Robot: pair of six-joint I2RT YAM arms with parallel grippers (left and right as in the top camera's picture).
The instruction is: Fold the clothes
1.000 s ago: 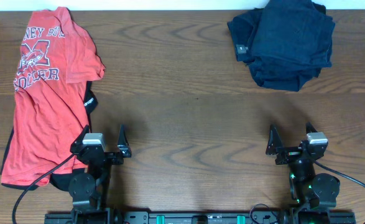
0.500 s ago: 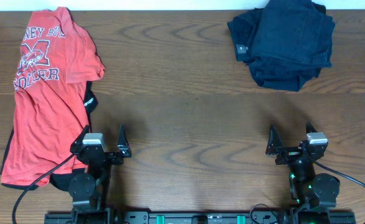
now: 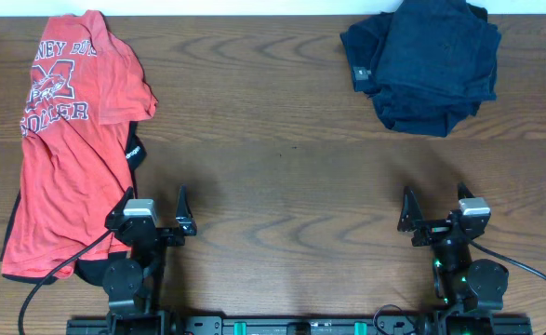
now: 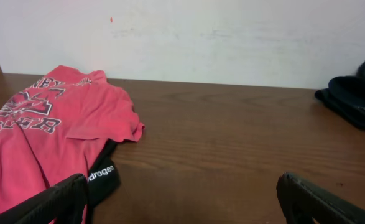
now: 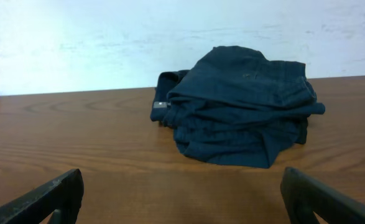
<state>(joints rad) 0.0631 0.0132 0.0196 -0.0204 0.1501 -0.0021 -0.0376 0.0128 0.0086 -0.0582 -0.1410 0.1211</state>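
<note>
A pile of dark navy clothes (image 3: 426, 63) lies crumpled at the far right of the table; it also shows in the right wrist view (image 5: 241, 106). A red T-shirt with white lettering (image 3: 63, 130) lies spread along the left side, over a black garment with a lettered waistband (image 3: 135, 151); both show in the left wrist view, the shirt (image 4: 51, 130) and the waistband (image 4: 101, 177). My left gripper (image 3: 152, 209) is open and empty near the front edge, next to the shirt's lower part. My right gripper (image 3: 435, 207) is open and empty, well short of the navy pile.
The wooden table (image 3: 282, 167) ends at a white wall at the back (image 4: 232, 37). The arm bases stand at the front edge (image 3: 291, 326). A black cable (image 3: 59, 274) runs over the red shirt's lower corner.
</note>
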